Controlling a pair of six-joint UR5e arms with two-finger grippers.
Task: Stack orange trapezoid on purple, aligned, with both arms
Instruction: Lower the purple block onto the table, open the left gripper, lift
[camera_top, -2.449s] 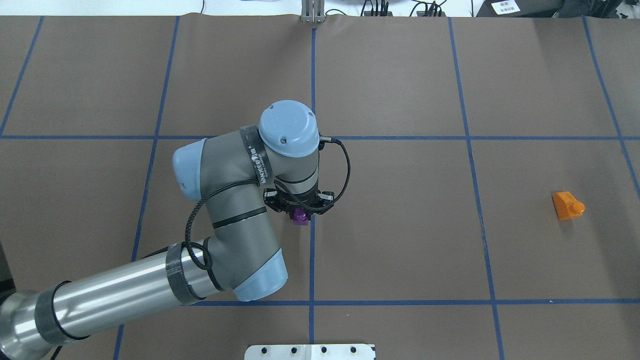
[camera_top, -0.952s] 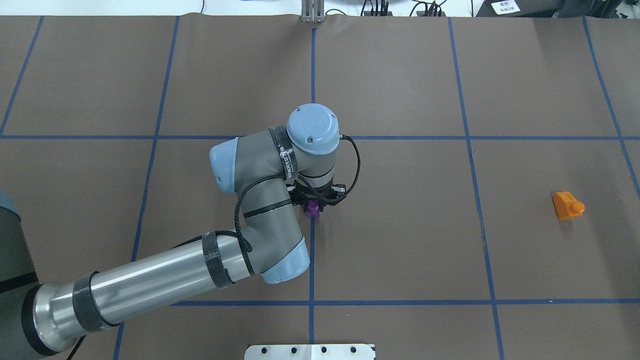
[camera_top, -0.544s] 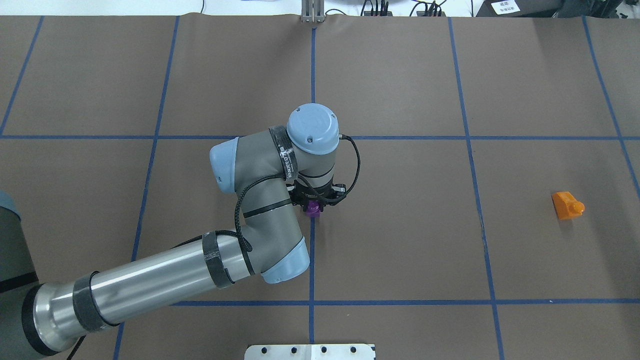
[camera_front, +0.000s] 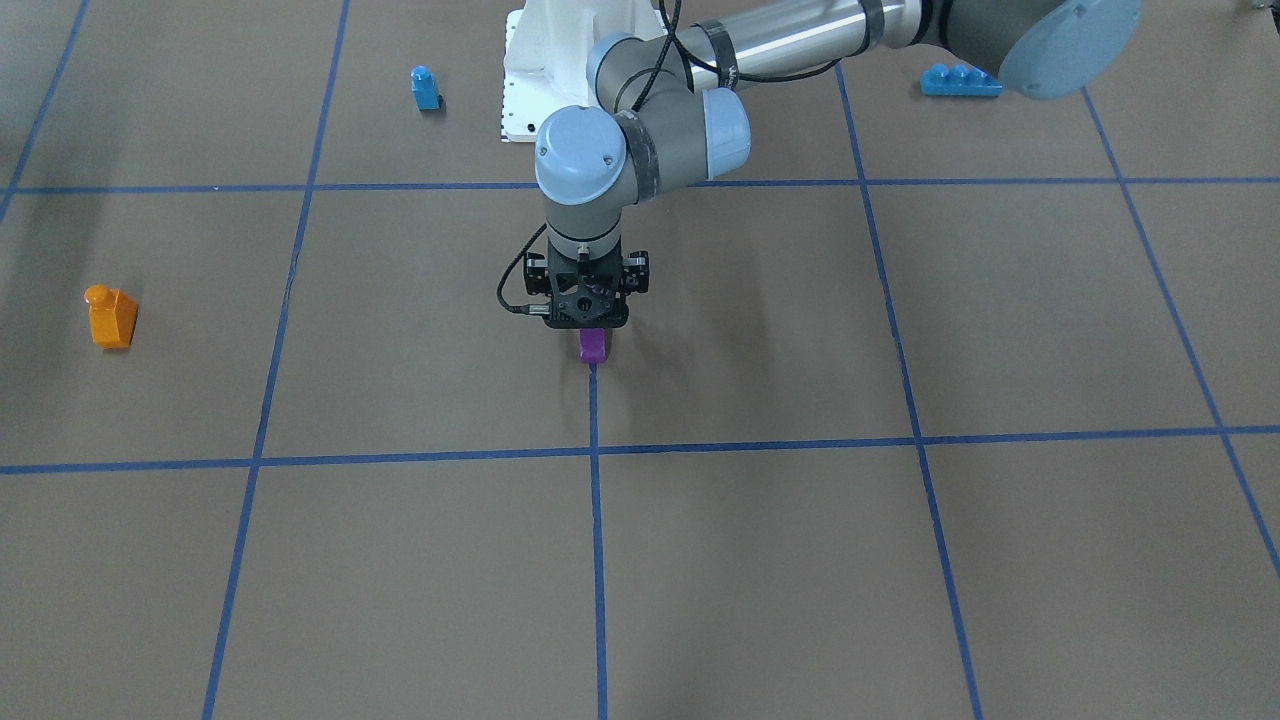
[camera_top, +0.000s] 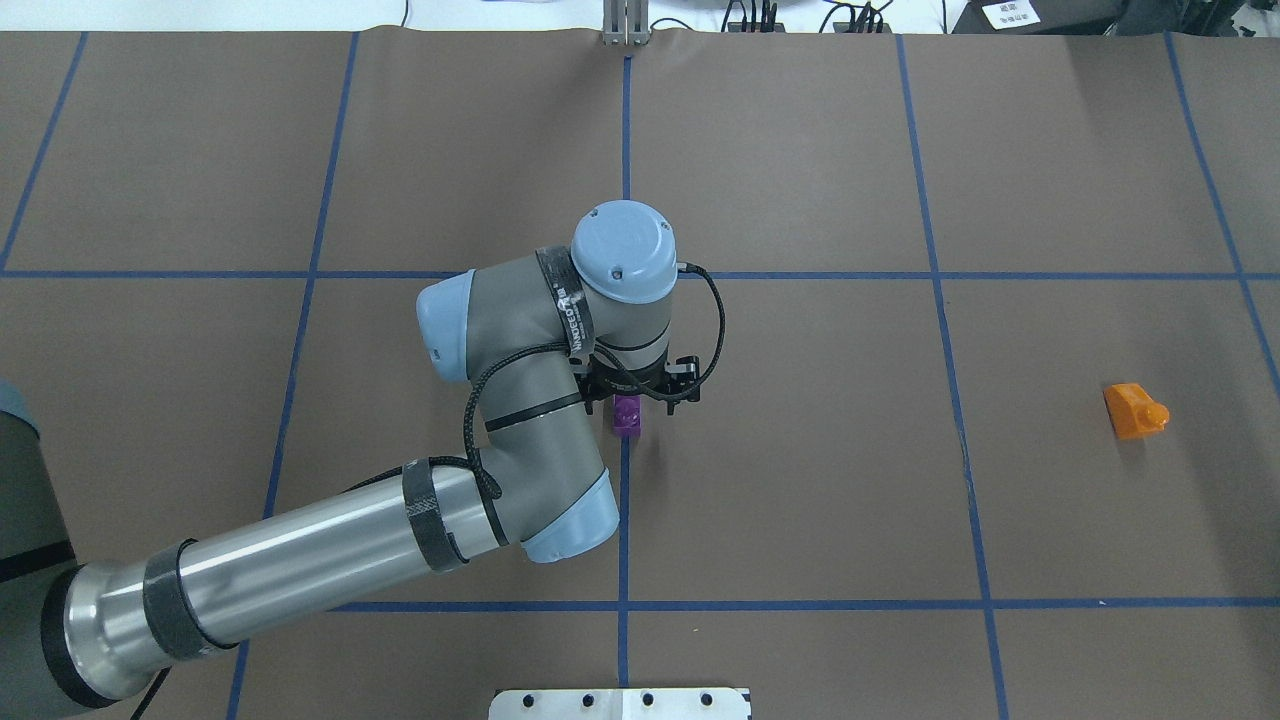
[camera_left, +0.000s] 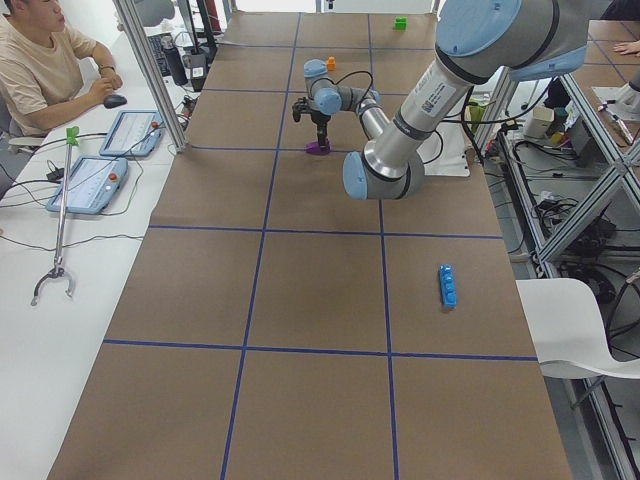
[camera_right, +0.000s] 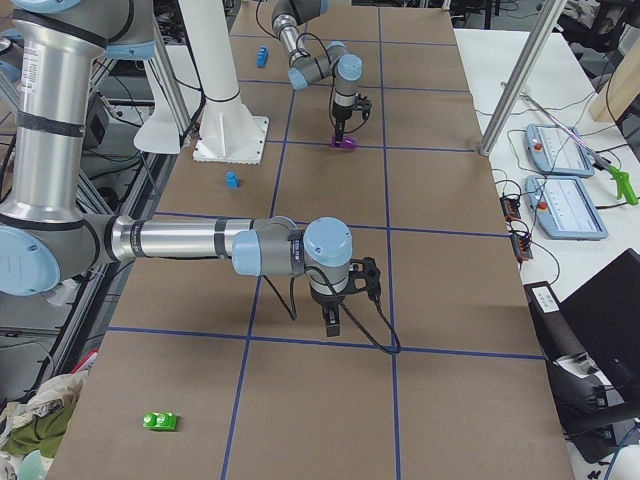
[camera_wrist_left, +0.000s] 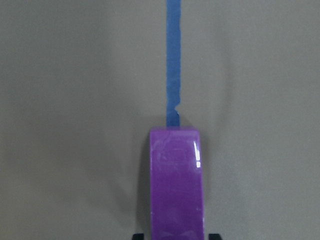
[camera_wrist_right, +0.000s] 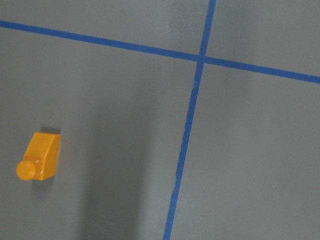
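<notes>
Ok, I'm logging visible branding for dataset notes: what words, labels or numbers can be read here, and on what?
No text reads clearly.
White lettering on the black strap around the left arm: too blurred to quote.
Print on the white label at the overhead view's top right: too small to read.

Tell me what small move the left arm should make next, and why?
Probably lift the left gripper straight up. The purple block rests on the table and the jaws seem open beside it, so it looks released; the orange trapezoid lies far away.
</notes>
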